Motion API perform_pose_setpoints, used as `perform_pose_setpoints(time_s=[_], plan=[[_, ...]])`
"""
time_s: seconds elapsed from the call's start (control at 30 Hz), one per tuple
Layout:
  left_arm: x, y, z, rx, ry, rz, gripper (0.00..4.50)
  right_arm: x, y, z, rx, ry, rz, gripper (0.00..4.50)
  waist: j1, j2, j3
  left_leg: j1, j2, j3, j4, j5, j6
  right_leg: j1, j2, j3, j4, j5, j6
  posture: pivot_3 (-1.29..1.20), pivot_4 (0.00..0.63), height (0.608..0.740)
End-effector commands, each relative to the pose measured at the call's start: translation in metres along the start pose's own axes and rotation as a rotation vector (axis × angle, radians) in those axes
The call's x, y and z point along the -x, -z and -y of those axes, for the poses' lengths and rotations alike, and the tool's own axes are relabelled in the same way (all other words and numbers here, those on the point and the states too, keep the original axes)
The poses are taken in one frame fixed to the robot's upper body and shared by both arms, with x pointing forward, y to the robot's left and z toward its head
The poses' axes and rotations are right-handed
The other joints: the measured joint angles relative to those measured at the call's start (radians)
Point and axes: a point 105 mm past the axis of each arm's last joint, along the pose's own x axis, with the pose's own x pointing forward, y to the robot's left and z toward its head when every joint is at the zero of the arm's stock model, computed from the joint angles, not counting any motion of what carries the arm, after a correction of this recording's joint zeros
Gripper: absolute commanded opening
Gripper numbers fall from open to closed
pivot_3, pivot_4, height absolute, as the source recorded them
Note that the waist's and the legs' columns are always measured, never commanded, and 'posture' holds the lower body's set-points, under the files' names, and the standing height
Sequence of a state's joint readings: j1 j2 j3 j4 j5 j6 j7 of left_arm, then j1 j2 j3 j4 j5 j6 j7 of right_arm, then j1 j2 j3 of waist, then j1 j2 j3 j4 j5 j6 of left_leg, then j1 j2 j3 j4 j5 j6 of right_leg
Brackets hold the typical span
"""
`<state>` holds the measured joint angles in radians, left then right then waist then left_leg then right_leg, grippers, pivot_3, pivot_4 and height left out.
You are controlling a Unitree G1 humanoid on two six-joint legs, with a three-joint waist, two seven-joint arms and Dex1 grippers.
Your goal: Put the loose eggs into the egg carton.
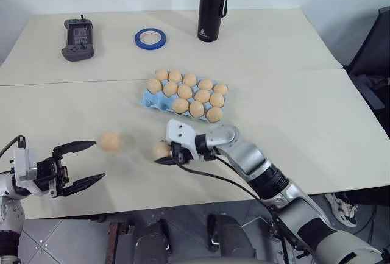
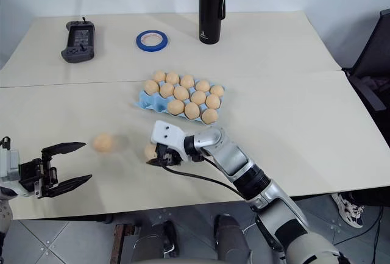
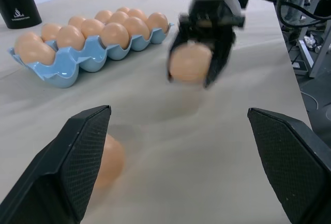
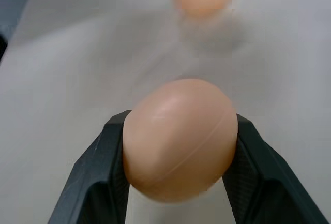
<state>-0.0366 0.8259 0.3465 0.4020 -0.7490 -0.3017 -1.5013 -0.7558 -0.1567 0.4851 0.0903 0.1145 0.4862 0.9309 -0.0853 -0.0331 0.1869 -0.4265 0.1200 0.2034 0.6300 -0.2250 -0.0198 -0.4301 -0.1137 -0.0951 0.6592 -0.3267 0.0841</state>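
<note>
My right gripper (image 1: 163, 153) is shut on one loose egg (image 4: 180, 138), a tan oval held between both black fingers low over the table, just in front of the egg carton. A second loose egg (image 1: 109, 141) lies on the table to the left of it. My left gripper (image 1: 95, 161) hovers open near the table's front left edge, pointing toward that egg (image 3: 106, 162) with nothing between its fingers. The egg carton (image 1: 148, 99) is a light blue tray in the middle of the table, with several eggs in its cups.
At the back of the table stand a black bottle (image 1: 211, 7), a blue tape ring (image 1: 150, 38) and a grey controller (image 1: 78, 39). A dark chair (image 1: 375, 57) stands beyond the table's right side. The table's front edge runs nearer to me than both grippers.
</note>
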Motion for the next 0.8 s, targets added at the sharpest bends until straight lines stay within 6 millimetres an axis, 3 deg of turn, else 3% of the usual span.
perform_pose_setpoints(time_s=[0.03,0.13,0.27,0.37,0.67,0.8], plan=[[0.000,-0.009,-0.001,-0.055,0.022,0.015,4.50,0.013,-0.046,0.025,0.041,0.115,0.137,1.95,0.000,0.000,0.000,0.000,0.000,0.000,0.000,0.000,0.000,0.000,0.000,0.000,0.000,0.000,0.000,0.00,0.150,0.740],[-0.001,-0.010,-0.003,-0.063,0.000,0.023,4.50,0.020,-0.057,0.054,0.030,0.235,0.152,1.95,0.000,0.000,0.000,0.000,0.000,0.000,0.000,0.000,0.000,0.000,0.000,0.000,0.000,0.000,-0.001,0.00,0.150,0.740],[-0.003,-0.009,-0.003,-0.061,0.002,0.024,4.50,0.022,-0.056,0.097,0.013,0.422,0.116,1.95,-0.002,0.000,0.000,0.000,0.000,0.001,0.000,0.001,-0.001,0.000,0.000,0.000,0.000,0.000,-0.001,0.00,0.150,0.740],[-0.004,-0.009,-0.003,-0.067,-0.002,0.026,4.50,0.018,-0.055,0.113,0.014,0.483,0.103,1.95,-0.004,0.000,0.000,0.000,0.000,0.002,-0.001,0.003,-0.005,-0.001,0.000,0.000,0.000,0.000,-0.001,0.00,0.150,0.740],[-0.006,-0.010,-0.005,-0.077,-0.014,0.028,4.50,-0.004,-0.057,0.116,-0.003,0.473,0.103,1.95,-0.026,0.000,0.000,-0.001,0.001,0.004,-0.003,0.003,-0.008,-0.002,0.001,-0.002,0.000,0.000,0.000,0.00,0.150,0.740],[-0.006,-0.010,-0.005,-0.081,-0.022,0.029,4.50,-0.008,-0.056,0.113,0.001,0.455,0.105,3.23,-0.027,0.000,0.000,-0.001,0.001,0.003,-0.002,0.003,-0.008,-0.001,0.001,-0.003,0.001,0.000,0.000,0.00,0.150,0.740]])
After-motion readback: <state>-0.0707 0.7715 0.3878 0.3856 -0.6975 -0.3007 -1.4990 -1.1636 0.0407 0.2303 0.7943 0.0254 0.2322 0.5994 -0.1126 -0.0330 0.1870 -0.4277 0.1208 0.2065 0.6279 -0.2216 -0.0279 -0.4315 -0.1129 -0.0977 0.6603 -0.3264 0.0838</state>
